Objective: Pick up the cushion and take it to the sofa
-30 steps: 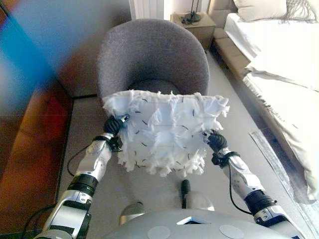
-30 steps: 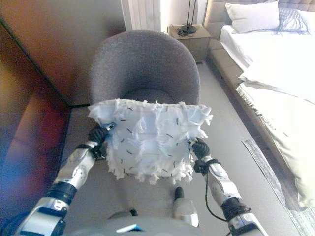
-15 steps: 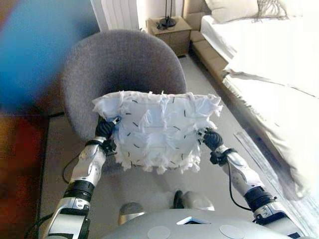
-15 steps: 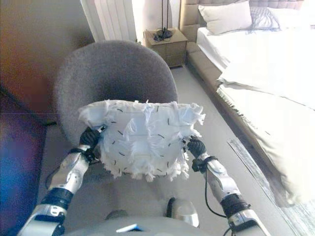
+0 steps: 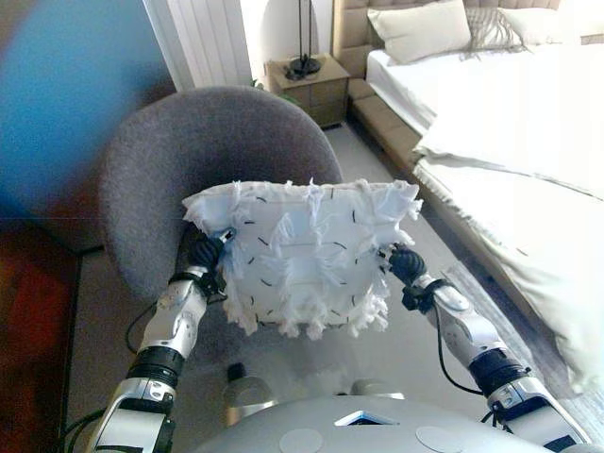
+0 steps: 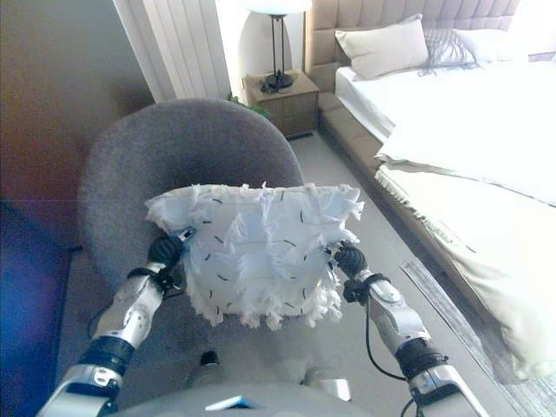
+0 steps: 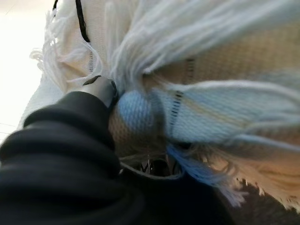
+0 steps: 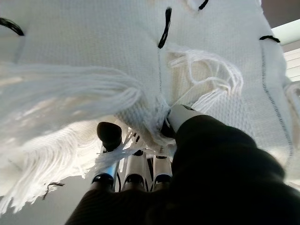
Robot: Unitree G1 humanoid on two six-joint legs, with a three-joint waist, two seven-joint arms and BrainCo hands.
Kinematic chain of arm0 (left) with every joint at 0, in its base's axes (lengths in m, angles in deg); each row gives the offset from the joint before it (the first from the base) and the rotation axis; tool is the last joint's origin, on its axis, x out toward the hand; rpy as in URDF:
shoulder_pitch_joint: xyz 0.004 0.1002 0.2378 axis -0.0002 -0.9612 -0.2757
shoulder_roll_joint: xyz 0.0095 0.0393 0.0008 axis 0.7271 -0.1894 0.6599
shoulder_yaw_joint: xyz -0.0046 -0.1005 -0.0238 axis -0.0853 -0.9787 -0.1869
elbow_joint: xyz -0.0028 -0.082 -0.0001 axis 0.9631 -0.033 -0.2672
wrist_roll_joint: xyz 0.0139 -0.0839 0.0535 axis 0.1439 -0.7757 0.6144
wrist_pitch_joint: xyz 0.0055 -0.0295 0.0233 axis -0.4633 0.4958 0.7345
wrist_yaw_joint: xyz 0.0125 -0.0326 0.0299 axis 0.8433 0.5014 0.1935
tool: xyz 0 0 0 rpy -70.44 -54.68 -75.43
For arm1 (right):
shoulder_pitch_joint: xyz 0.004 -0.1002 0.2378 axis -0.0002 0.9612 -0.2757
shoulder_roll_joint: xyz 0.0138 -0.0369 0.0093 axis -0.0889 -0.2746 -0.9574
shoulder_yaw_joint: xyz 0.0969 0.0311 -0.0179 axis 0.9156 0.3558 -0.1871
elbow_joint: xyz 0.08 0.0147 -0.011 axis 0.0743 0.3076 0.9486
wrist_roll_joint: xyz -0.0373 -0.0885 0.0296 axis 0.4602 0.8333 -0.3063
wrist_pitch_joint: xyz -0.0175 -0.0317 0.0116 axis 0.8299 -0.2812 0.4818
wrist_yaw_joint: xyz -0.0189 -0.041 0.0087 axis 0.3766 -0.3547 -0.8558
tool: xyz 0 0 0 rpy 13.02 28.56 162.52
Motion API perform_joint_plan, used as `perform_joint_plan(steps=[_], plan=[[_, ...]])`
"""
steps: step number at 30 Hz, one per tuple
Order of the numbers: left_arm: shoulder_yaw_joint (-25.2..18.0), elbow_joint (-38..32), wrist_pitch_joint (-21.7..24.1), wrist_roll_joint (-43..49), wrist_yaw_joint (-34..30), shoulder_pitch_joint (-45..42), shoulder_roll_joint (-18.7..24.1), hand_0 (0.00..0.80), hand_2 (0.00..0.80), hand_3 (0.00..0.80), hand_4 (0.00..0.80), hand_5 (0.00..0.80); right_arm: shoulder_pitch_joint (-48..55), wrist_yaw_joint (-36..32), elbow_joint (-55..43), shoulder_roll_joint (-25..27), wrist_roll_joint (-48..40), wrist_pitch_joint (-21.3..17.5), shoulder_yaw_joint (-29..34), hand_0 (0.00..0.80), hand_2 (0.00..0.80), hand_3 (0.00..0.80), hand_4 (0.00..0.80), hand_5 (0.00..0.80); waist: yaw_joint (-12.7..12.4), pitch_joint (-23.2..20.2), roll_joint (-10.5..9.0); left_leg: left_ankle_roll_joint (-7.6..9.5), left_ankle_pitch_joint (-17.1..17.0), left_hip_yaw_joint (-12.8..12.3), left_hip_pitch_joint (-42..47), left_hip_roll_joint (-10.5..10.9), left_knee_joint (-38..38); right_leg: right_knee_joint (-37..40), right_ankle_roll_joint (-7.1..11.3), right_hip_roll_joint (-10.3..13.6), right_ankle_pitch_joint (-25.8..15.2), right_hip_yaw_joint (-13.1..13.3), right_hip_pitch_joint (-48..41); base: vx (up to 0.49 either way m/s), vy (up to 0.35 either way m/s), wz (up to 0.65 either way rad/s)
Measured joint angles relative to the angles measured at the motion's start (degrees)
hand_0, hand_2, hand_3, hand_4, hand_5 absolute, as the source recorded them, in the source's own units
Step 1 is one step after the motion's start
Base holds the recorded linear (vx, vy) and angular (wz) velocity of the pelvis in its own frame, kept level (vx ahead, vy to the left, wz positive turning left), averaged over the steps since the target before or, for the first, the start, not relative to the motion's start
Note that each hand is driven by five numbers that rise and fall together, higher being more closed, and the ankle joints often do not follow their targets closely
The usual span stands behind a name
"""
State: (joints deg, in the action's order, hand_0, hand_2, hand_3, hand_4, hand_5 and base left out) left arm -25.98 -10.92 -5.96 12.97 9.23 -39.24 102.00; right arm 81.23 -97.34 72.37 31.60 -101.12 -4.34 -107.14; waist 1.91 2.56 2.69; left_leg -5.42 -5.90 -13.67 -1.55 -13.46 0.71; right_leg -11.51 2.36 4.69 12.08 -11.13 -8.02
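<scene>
A white square fringed cushion with dark stitches [image 5: 304,260] hangs in the air, long edge crosswise, clamped between the left robot hand [image 5: 206,252] and right robot hand [image 6: 350,259], fingers curled into its fabric. Directly behind stands a grey round-backed upholstered armchair [image 5: 198,151] on beige floor [image 6: 382,221]. Farther right, a white-sheeted bed [image 6: 460,113]; beyond, a wooden nightstand [image 6: 282,100].
</scene>
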Motion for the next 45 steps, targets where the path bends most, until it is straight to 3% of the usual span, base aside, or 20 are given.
perform_joint_plan(steps=[1,2,3,7,10,11,12,13,15,16,17,20,24,26,27,31,33,36,39,45], plan=[[-0.43,0.1,0.06,0.01,-0.35,-0.6,0.14,0.8,0.8,0.8,0.8,0.8,0.14,-0.04,0.14,-0.33,-0.01,0.16,-0.36,0.8,0.8,0.8,0.8,0.8,-0.18,-0.6,0.29,-0.46,-3.48,-0.26,0.23,0.46,-0.49,-1.47,1.9,0.99,1.01,1.38,0.36,0.279,0.159,-0.56],[-1.17,0.37,0.37,0.01,-0.41,-1.57,0.55,0.8,0.8,0.8,0.8,0.8,0.58,-0.08,0.09,-1.04,-0.02,0.54,-1.41,0.8,0.8,0.8,0.8,0.8,-0.93,-1.42,-0.97,-0.53,-3.74,-1.73,0.98,2.73,-0.43,-1.52,3.43,3.37,1.52,2.29,0.07,0.237,0.187,-0.42],[-1.45,0.29,0.42,0.02,-0.43,-1.71,1.12,0.8,0.8,0.8,0.8,0.8,1.31,-0.16,-0.23,-1.4,-0.19,0.59,-1.99,0.8,0.8,0.8,0.8,0.8,-0.96,-2.29,-2.67,0.32,-3.4,-2.03,1.87,5.07,0.73,-0.68,3.69,5.69,1.49,2.31,-0.22,0.272,0.237,-0.12],[-1.86,0.24,1.66,0.02,-0.87,0.47,3.85,0.8,0.8,0.8,0.8,0.8,0.47,0.34,-0.32,-3.85,-1.79,0.61,-2.13,0.8,0.8,0.8,0.8,0.8,-1.57,-1.82,-5.7,2.17,-3.37,-1.68,2.01,9.8,2.0,6.45,7.78,9.1,-1.67,1.28,-4.15,0.198,0.22,0.16],[-1.4,0.22,1.76,0.06,-0.64,2.8,3.41,0.8,0.8,0.8,0.8,0.8,-0.83,1.43,-0.17,-3.45,-2.87,0.01,-1.34,0.8,0.8,0.8,0.8,0.8,-2.86,0.16,-3.88,2.93,-2.29,-0.85,2.05,10.32,1.73,1.51,8.08,9.55,-2.07,0.97,-2.6,0.174,0.241,0.25],[-1.37,0.27,1.76,0.11,-0.65,3.59,2.72,0.8,0.8,0.8,0.8,0.8,-1.01,1.83,-0.2,-3.38,-2.87,-0.33,-1.14,0.8,0.8,0.8,0.8,0.8,-2.8,0.92,-3.38,3.36,-1.36,-0.28,2.16,10.92,1.12,-3.72,8.32,9.87,-1.91,1.13,-0.94,0.229,0.328,0.41],[-0.75,0.31,1.76,0.13,-0.49,4.42,2.03,0.8,0.8,0.8,0.8,0.8,-1.01,2.49,-0.2,-3.28,-2.87,-1.16,-0.72,0.8,0.8,0.8,0.8,0.8,-2.69,2.04,-3.15,5.12,-0.1,-0.1,2.59,12.21,-0.05,-11.45,8.2,11.41,-1.76,1.42,2.02,0.238,0.321,0.41],[-0.03,0.32,1.76,0.14,-0.44,5.25,2.15,0.8,0.8,0.8,0.8,0.8,-1.08,3.34,-0.22,-3.24,-2.95,-2.06,-0.45,0.8,0.8,0.8,0.8,0.8,-2.68,2.9,-3.76,5.46,0.62,0.3,3.25,13.22,-0.29,-19.53,7.91,13.58,-1.91,1.93,5.83,0.236,0.244,0.34],[0.03,0.38,1.66,0.14,0.07,5.68,2.37,0.8,0.8,0.8,0.8,0.8,-1.1,4.33,-0.19,-3.71,-3.46,-3.28,-0.42,0.8,0.8,0.8,0.8,0.8,-2.55,3.68,-4.35,6.35,0.94,1.06,4.42,14.96,0.57,-27.76,4.25,15.68,-5.53,3.11,9.82,0.231,0.124,0.13],[0.01,0.35,1.65,0.13,0.55,5.81,2.53,0.8,0.8,0.8,0.8,0.8,-1.12,4.6,-0.2,-3.95,-3.48,-3.62,-0.4,0.8,0.8,0.8,0.8,0.8,-2.67,4.07,-3.74,7.15,0.6,1.03,5.19,14.6,1.65,-30.3,3.46,16.28,-7.98,3.28,11.6,0.269,0.016,-0.08],[-0.13,0.28,1.65,0.13,0.71,6.04,3.25,0.8,0.8,0.8,0.8,0.8,-1.21,4.62,-0.2,-4.57,-3.48,-3.66,-0.57,0.8,0.8,0.8,0.8,0.8,-2.81,4.08,-4.05,7.42,0.58,1.07,5.38,14.74,2.1,-31.35,3.42,16.53,-7.3,3.21,13.48,0.298,-0.044,-0.1],[0.0,0.24,1.62,0.15,2.39,6.27,4.11,0.8,0.8,0.8,0.8,0.8,-1.29,4.62,-0.19,-6.07,-3.48,-3.65,-0.89,0.8,0.8,0.8,0.8,0.8,-2.61,4.31,-3.75,8.0,0.22,1.7,5.96,14.09,2.83,-21.83,4.78,13.92,-4.62,3.23,14.81,0.184,-0.115,0.04],[0.54,0.33,1.57,0.33,4.2,6.72,3.86,0.8,0.8,0.8,0.8,0.8,-1.6,4.63,-0.05,-5.64,-3.48,-3.46,-0.84,0.8,0.8,0.8,0.8,0.8,-1.23,4.55,-4.49,7.82,0.29,2.89,5.8,13.97,2.68,-4.93,7.84,10.8,-7.65,3.74,15.11,0.202,-0.131,0.27],[0.72,0.32,1.43,1.26,4.4,6.58,3.5,0.8,0.8,0.8,0.8,0.8,-1.59,4.64,0.45,-5.41,-3.36,-3.26,-0.7,0.8,0.8,0.8,0.8,0.8,-1.1,4.41,-5.7,6.89,0.21,3.26,5.96,14.04,2.64,-0.06,7.55,9.57,-9.13,4.34,13.74,0.234,-0.107,0.47],[0.78,0.31,1.17,1.82,4.48,6.52,2.72,0.8,0.8,0.8,0.8,0.8,-1.64,4.84,1.23,-5.19,-3.15,-3.25,-0.48,0.8,0.8,0.8,0.8,0.8,-1.15,4.17,-6.35,5.89,0.14,3.54,6.01,13.94,2.53,1.31,6.38,9.21,-11.15,4.17,12.9,0.283,-0.073,0.63],[1.83,-0.02,0.04,5.32,5.16,5.01,0.9,0.8,0.8,0.8,0.8,0.8,-1.88,7.33,3.35,-4.06,-2.11,-2.93,0.6,0.8,0.8,0.8,0.8,0.8,-2.05,3.74,-5.77,3.25,0.87,4.27,6.73,10.16,1.4,4.08,4.89,5.56,-12.8,2.46,9.82,0.191,-0.02,0.28],[1.9,0.06,-0.29,5.8,5.63,4.91,0.83,0.8,0.8,0.8,0.8,0.8,-2.51,9.38,3.39,-4.49,-2.11,-3.17,0.66,0.8,0.8,0.8,0.8,0.8,-2.75,3.59,-5.83,2.72,1.23,4.14,6.4,9.51,1.22,4.37,3.46,4.86,-13.41,2.38,10.29,0.018,0.006,-0.15],[3.19,0.33,-0.03,5.78,7.41,6.18,0.64,0.8,0.8,0.8,0.8,0.8,-5.43,12.17,4.74,-5.27,-2.12,-3.78,0.57,0.8,0.8,0.8,0.8,0.8,-2.6,3.24,-5.38,2.6,1.17,3.96,2.77,9.56,0.23,4.94,2.25,5.08,-14.39,2.02,13.36,-0.224,-0.004,-0.09],[6.45,2.57,1.2,5.51,9.95,13.35,1.03,0.8,0.8,0.8,0.8,0.8,-14.21,15.29,9.6,-4.88,-2.22,-4.66,0.56,0.8,0.8,0.8,0.8,0.8,-2.72,3.56,-5.1,2.71,0.69,4.05,-6.09,9.71,-3.13,4.59,1.92,5.77,-16.29,1.24,20.67,-0.433,-0.038,-0.04],[7.32,8.51,4.15,2.37,13.57,28.27,1.89,0.8,0.8,0.8,0.8,0.8,-30.09,18.77,11.05,-2.38,-2.97,-5.3,0.65,0.8,0.8,0.8,0.8,0.8,-2.55,13.04,-3.78,2.44,2.39,4.59,-16.69,9.62,-12.35,-2.9,0.5,7.16,-16.79,1.81,31.09,-0.197,-0.028,-0.02]])
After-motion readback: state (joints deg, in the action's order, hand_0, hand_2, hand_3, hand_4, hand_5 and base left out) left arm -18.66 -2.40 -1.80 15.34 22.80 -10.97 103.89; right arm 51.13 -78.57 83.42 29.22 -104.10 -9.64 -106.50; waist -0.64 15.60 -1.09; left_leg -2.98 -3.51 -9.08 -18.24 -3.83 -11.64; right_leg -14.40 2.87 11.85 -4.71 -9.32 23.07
